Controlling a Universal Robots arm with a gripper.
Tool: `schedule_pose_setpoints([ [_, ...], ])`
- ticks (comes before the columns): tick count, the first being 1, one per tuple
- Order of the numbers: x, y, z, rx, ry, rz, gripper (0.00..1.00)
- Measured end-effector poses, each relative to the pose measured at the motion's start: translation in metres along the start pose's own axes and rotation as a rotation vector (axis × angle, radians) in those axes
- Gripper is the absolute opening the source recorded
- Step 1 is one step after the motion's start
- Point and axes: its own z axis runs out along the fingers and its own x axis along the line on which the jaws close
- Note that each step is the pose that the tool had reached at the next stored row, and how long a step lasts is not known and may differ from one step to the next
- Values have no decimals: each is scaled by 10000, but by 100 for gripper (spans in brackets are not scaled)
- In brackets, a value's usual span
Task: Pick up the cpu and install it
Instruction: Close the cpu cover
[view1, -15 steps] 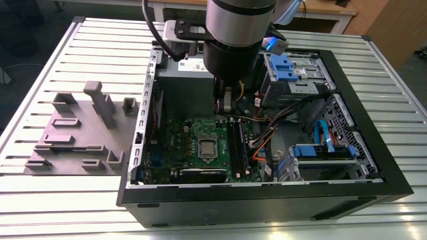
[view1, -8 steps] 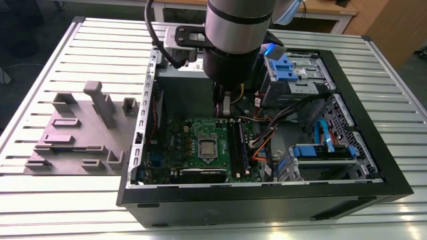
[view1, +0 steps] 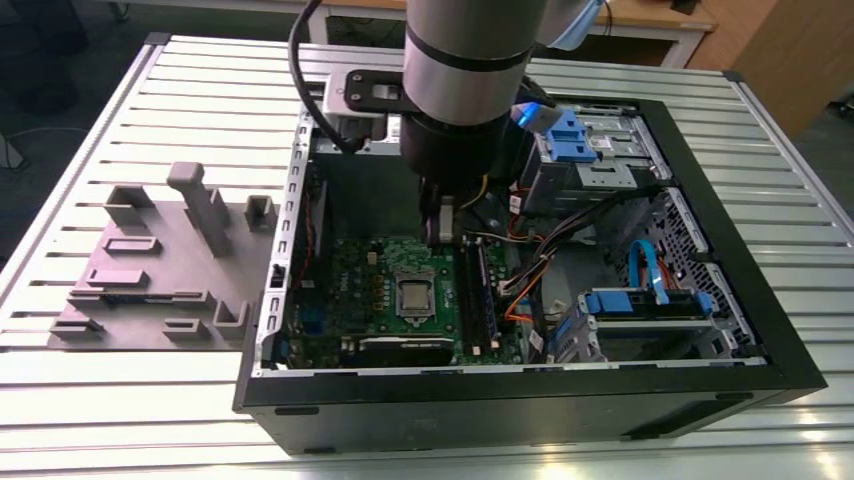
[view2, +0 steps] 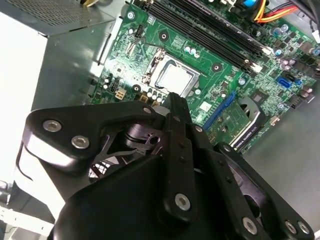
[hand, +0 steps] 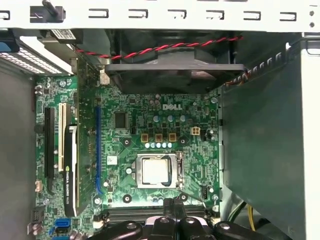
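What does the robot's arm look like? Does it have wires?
The thick round silver-grey arm has a thin black ring and a black section below. A blue cap sits on its side, and a black cable loops down beside it. In the second wrist view, the black gripper is built of flat jointed bars with shiny silver bolts.

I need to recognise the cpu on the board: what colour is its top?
Silvery-grey metal. The cpu shows best in the first wrist view, on the green motherboard.
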Motion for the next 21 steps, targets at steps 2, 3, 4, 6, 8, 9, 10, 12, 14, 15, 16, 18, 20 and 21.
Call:
schedule_pose_setpoints([
  [2,8,3,25,-1,1,-11,10],
  [3,12,3,42,-1,0,-14,10],
  [4,16,3,60,-1,-1,-18,10],
  [6,23,2,94,-1,-1,-30,10],
  [8,24,2,109,-2,-1,-37,10],
  [9,25,1,115,-3,6,-39,10],
  [10,25,1,126,-3,9,-41,10],
  [12,27,1,160,-2,12,-43,10],
  [14,28,1,178,-3,26,-45,10],
  [15,28,1,178,-3,28,-45,10],
  [16,28,1,177,-3,29,-45,10],
  [18,33,1,179,-2,27,-50,10],
  [20,55,1,181,-3,27,-53,10],
  [21,66,1,183,-3,28,-53,10],
])
